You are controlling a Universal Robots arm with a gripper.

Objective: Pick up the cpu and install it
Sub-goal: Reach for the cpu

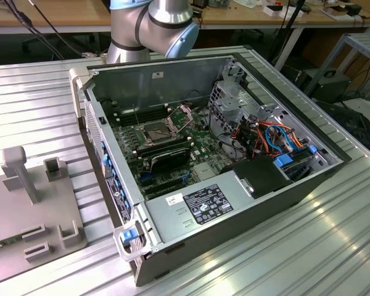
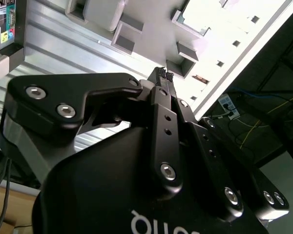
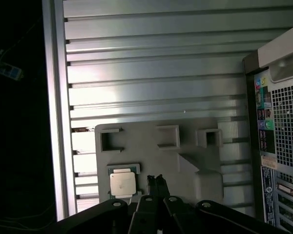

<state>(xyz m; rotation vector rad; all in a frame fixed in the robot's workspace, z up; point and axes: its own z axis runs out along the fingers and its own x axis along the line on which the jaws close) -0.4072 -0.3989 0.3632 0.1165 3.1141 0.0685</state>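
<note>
The cpu [image 3: 123, 184] is lying flat in a pocket of the grey fixture [image 3: 185, 161] on the desk [image 3: 161, 87]. The fingers [image 3: 152, 182] are hovering high above the fixture and off to one side of the cpu, clenched together with nothing between them. Closed like this, they are risking a blunt hit on the chip's lid or the pocket's rim if they are lowered before spreading, and that could be knocking the cpu out of its seat. Because they are sitting off to one side, a grasp could be catching only an edge, leaving the chip tilted and liable to slip. In the exterior view the socket [image 1: 157, 131] inside the open case [image 1: 172, 80] appears to be standing open, so a skewed or dropped cpu could be damaging its contacts.
</note>
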